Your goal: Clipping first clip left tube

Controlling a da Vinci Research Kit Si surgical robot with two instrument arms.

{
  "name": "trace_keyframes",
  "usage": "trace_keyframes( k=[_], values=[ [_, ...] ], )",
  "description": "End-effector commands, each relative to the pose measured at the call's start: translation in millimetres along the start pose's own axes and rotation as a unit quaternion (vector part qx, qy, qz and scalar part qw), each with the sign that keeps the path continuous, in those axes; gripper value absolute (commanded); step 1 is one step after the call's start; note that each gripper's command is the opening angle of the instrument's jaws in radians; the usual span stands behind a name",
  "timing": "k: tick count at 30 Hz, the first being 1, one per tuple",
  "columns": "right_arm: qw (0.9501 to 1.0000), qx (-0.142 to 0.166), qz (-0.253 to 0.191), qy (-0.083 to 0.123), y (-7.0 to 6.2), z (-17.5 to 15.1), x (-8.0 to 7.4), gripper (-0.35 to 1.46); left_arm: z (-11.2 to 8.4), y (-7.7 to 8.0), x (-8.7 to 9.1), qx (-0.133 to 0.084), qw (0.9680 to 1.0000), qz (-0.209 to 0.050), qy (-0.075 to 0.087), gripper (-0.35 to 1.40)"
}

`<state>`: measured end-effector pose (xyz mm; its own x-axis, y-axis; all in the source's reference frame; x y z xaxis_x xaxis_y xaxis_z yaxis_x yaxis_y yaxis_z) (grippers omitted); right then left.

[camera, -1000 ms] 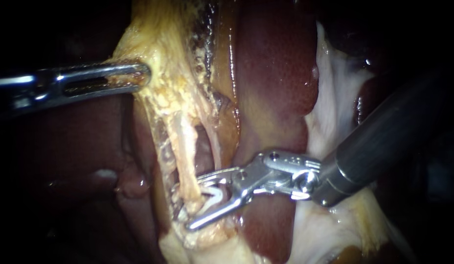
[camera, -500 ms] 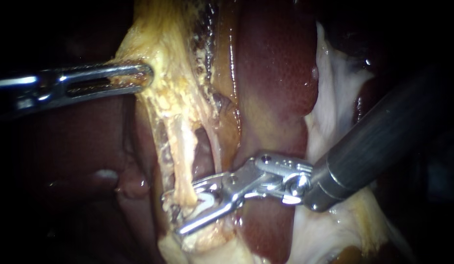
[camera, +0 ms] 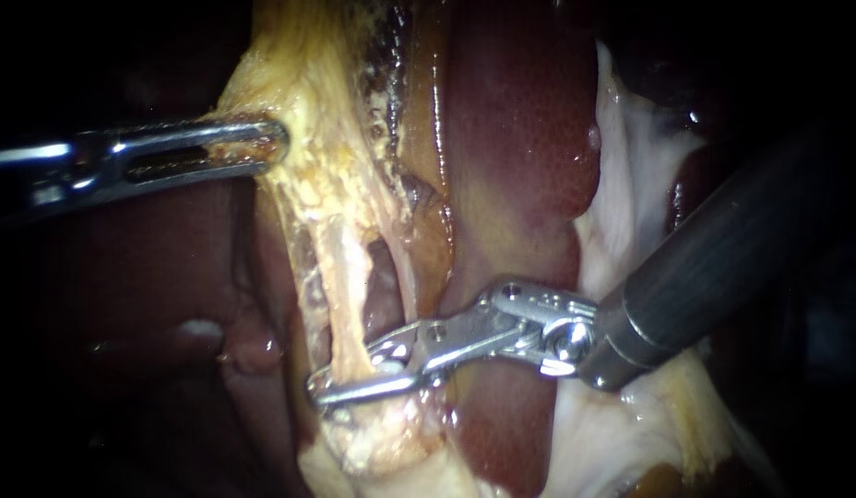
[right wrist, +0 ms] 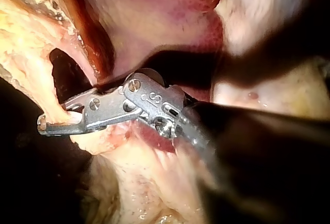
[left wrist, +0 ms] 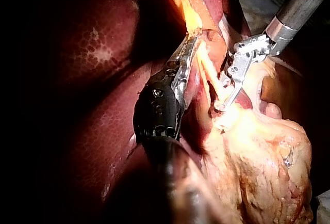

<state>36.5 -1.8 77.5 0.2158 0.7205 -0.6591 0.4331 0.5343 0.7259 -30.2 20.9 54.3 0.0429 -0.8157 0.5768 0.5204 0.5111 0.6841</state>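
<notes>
Slim silver right instrument [camera: 331, 387] squeezes its jaws onto the pale yellow, stringy left tube [camera: 347, 295]. The left instrument [camera: 262, 143] pinches yellow fatty tissue [camera: 308, 111].

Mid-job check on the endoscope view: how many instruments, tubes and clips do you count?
Instruments: 2, the left instrument clamped on yellow tissue and the right instrument shut on the left tube
Tubes: 2, with the right tube beside it
Clips: 1, the clip barely showing between those jaws
Total: 5
</notes>
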Motion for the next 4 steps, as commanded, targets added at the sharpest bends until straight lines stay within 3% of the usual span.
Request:
trace_keyframes(
  k=[1, 4],
  values=[
    [1.0, 0.0, -0.001, 0.0, 0.0, 0.0, 0.0, -0.35, 0.0, 0.0, 0.0, 0.0, 1.0, 0.0, 0.0, -0.35],
    [1.0, -0.001, -0.001, -0.001, 0.0, -0.1, 0.0, -0.35, 0.0, 0.0, 0.0, 0.0, 1.0, 0.0, 0.0, -0.35]
  ],
)
